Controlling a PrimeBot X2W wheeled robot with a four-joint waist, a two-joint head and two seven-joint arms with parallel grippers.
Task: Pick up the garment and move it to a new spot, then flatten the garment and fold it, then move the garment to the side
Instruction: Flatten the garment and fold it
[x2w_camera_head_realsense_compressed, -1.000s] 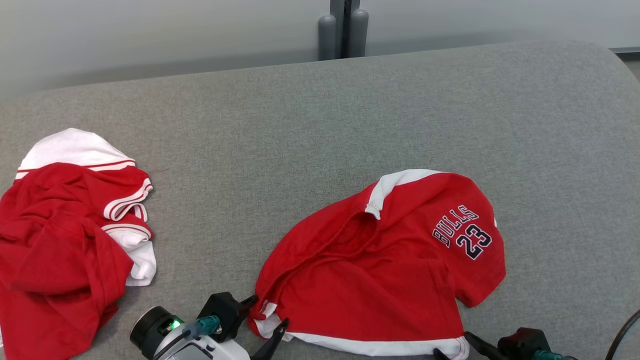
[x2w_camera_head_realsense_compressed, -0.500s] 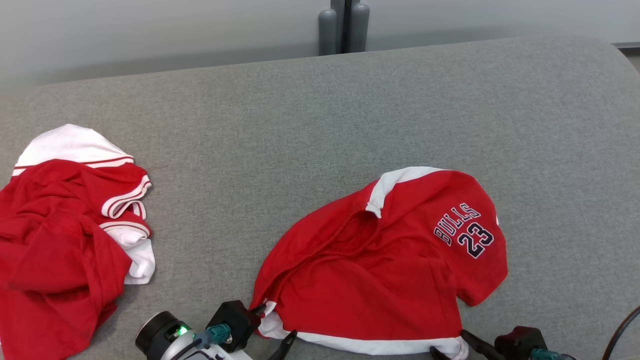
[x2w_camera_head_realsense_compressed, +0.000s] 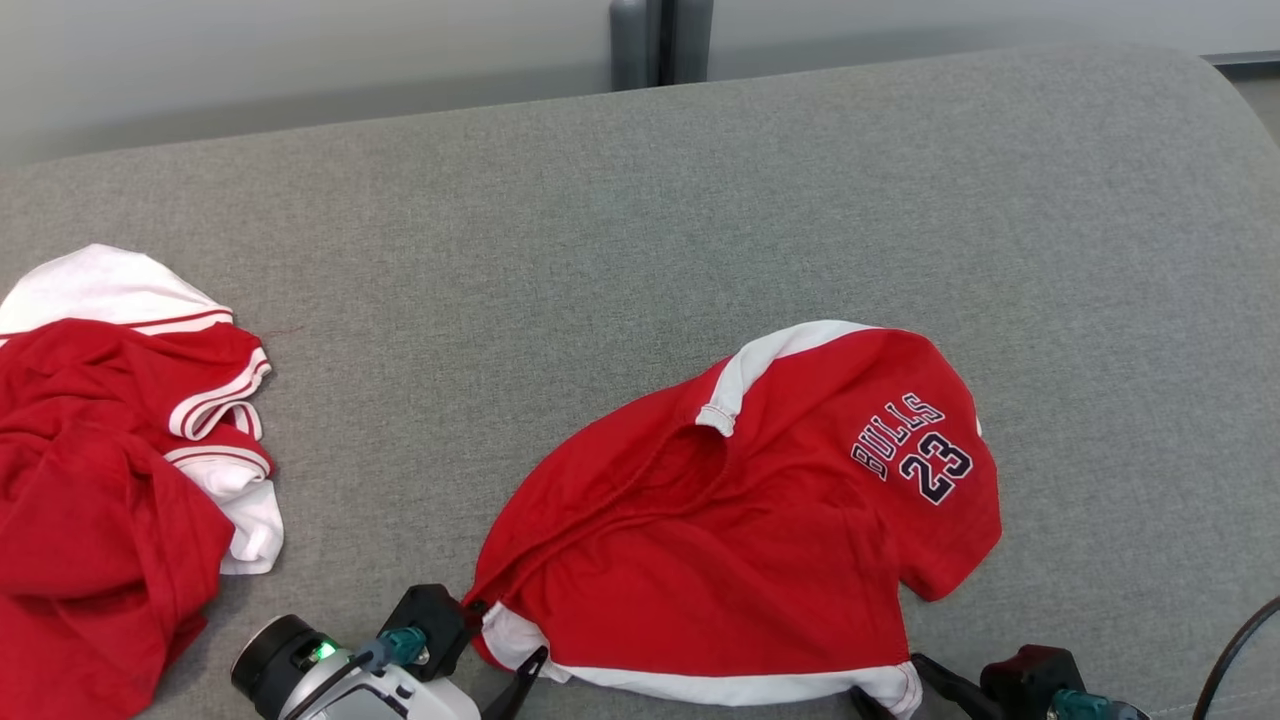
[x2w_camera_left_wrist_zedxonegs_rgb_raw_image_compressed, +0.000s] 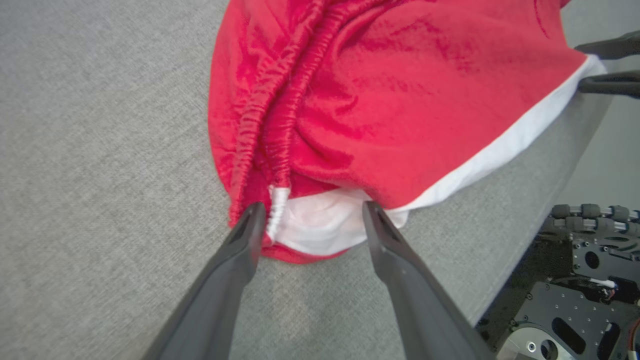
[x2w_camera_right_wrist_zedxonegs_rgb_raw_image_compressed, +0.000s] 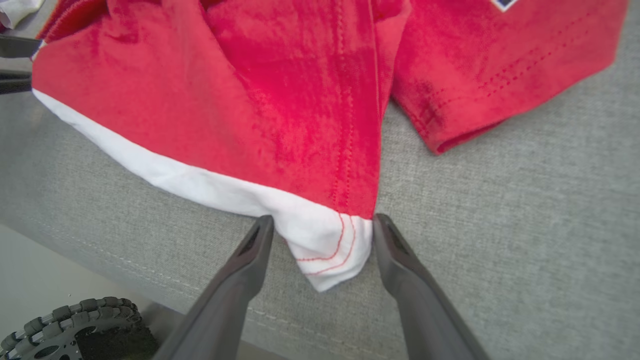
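Observation:
The garment, red shorts (x2w_camera_head_realsense_compressed: 740, 540) with a white hem and "BULLS 23" print, lies crumpled on the grey cushion (x2w_camera_head_realsense_compressed: 600, 250) near its front edge. My left gripper (x2w_camera_head_realsense_compressed: 505, 632) is open at the shorts' near left corner; in the left wrist view the white corner and elastic waistband (x2w_camera_left_wrist_zedxonegs_rgb_raw_image_compressed: 280, 150) sit between its spread fingers (x2w_camera_left_wrist_zedxonegs_rgb_raw_image_compressed: 312, 207). My right gripper (x2w_camera_head_realsense_compressed: 885, 680) is open at the near right corner. In the right wrist view the white hem corner (x2w_camera_right_wrist_zedxonegs_rgb_raw_image_compressed: 327, 250) lies between its fingers (x2w_camera_right_wrist_zedxonegs_rgb_raw_image_compressed: 324, 220), which do not pinch it.
A second red and white garment (x2w_camera_head_realsense_compressed: 110, 480) is heaped at the left edge. The cushion's front edge runs just below both grippers, with the robot base (x2w_camera_left_wrist_zedxonegs_rgb_raw_image_compressed: 585, 280) beyond it. A grey post (x2w_camera_head_realsense_compressed: 655, 40) stands behind, and a black cable (x2w_camera_head_realsense_compressed: 1235, 650) curves at lower right.
The whole head picture has shifted a little left, so the camera moved. Both grippers stay open at the shorts' near corners, and the shorts lie as before.

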